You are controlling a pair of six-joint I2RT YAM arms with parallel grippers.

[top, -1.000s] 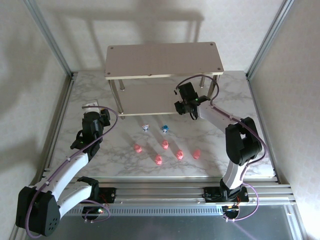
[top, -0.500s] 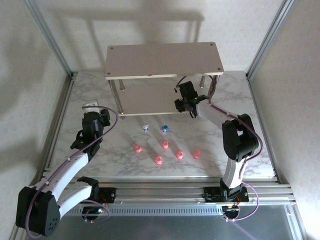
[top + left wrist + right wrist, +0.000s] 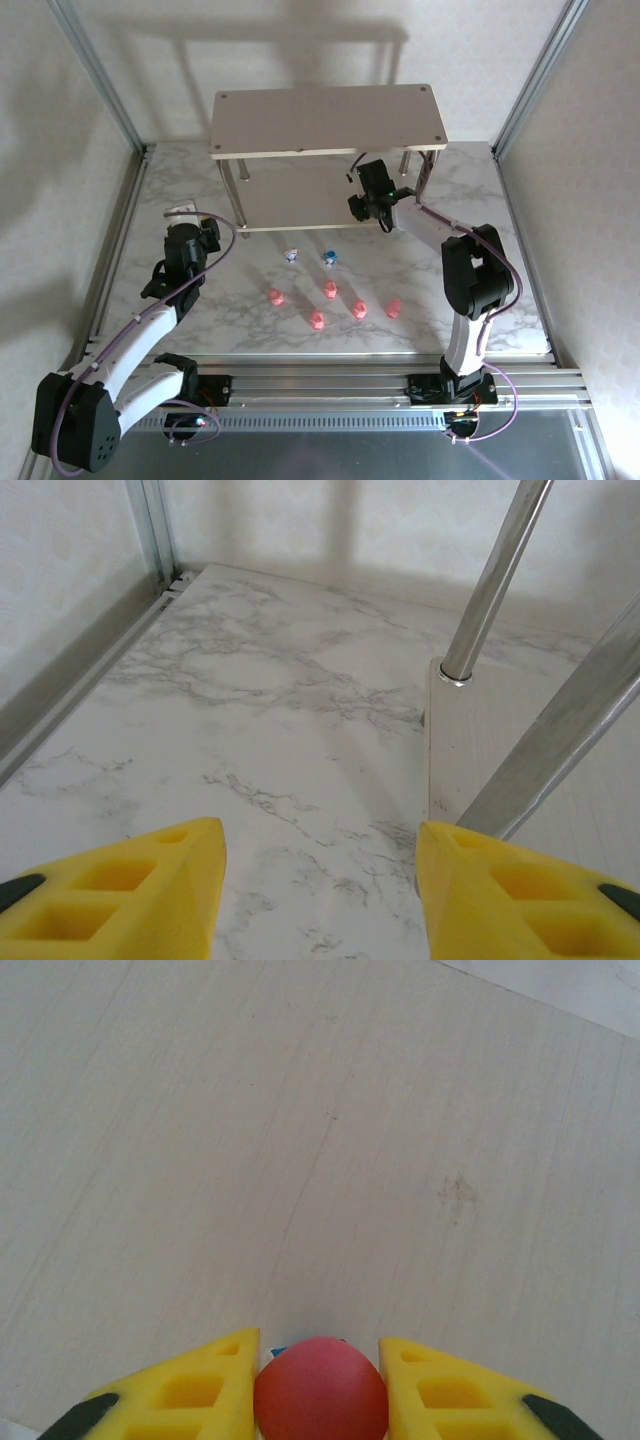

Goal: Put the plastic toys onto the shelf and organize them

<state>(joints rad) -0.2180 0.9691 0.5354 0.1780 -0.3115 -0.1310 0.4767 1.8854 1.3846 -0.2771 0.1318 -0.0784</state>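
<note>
Red toy (image 3: 320, 1392) is clamped in the right gripper (image 3: 318, 1355) at the bottom centre of the right wrist view. The lower shelf board (image 3: 300, 1140) spreads just beyond the fingertips, so release looks close. Farther left, the left gripper (image 3: 320, 828) gapes empty.

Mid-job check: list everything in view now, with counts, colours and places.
shelf: one, pale beige, two tiers, far side of table
pink toys: five, pink, on table in front of shelf
whitish-blue toy: one, on table near shelf's lower tier
blue toy: one, blue, right of the whitish-blue toy
red toy: one, red, in right gripper over lower tier
table: one, grey-veined white marble
left gripper: one, yellow fingers, open, facing shelf's left end
right gripper: one, yellow fingers, shut on red toy
</note>
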